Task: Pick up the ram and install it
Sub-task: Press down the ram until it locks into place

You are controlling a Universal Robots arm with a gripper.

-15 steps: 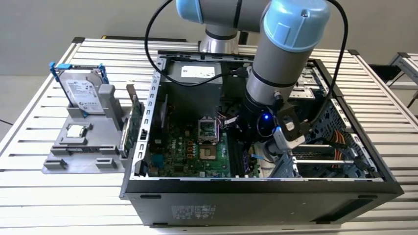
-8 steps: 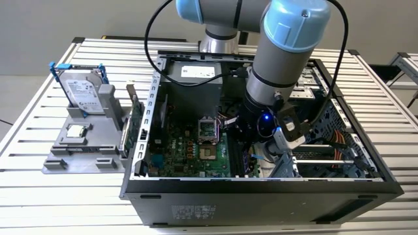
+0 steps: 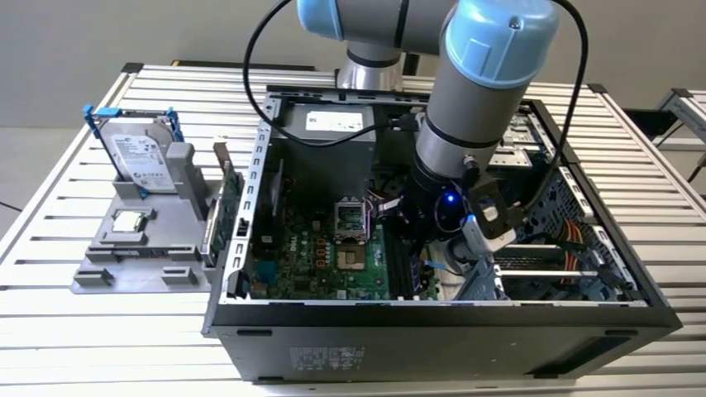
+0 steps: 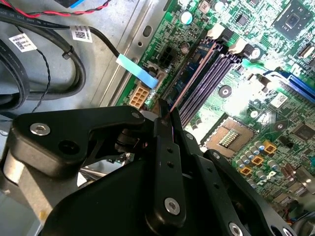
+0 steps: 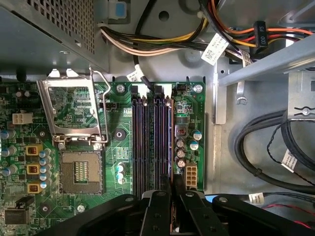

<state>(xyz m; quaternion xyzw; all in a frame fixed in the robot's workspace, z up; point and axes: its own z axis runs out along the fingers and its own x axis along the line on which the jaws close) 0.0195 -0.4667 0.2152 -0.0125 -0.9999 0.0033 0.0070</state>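
Now I'm mid-install: gripper (image 4: 165, 115) inside the PC case (image 3: 441, 318), fingers pinched on the ram (image 4: 189, 81), held edge-on just above the DIMM slots (image 5: 152, 142) below. Next, imo, needs exact alignment w/ one slot, then straight press.

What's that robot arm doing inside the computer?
A robot arm has reached down into an open computer case standing on a slatted table. Its gripper is shut on the ram, a thin stick seen edge-on, and holds it lined up along the memory slots on the green motherboard, beside the empty processor socket. Whether the stick is seated in a slot cannot be told. On the exterior view's left, a hard drive stands in a grey holder.
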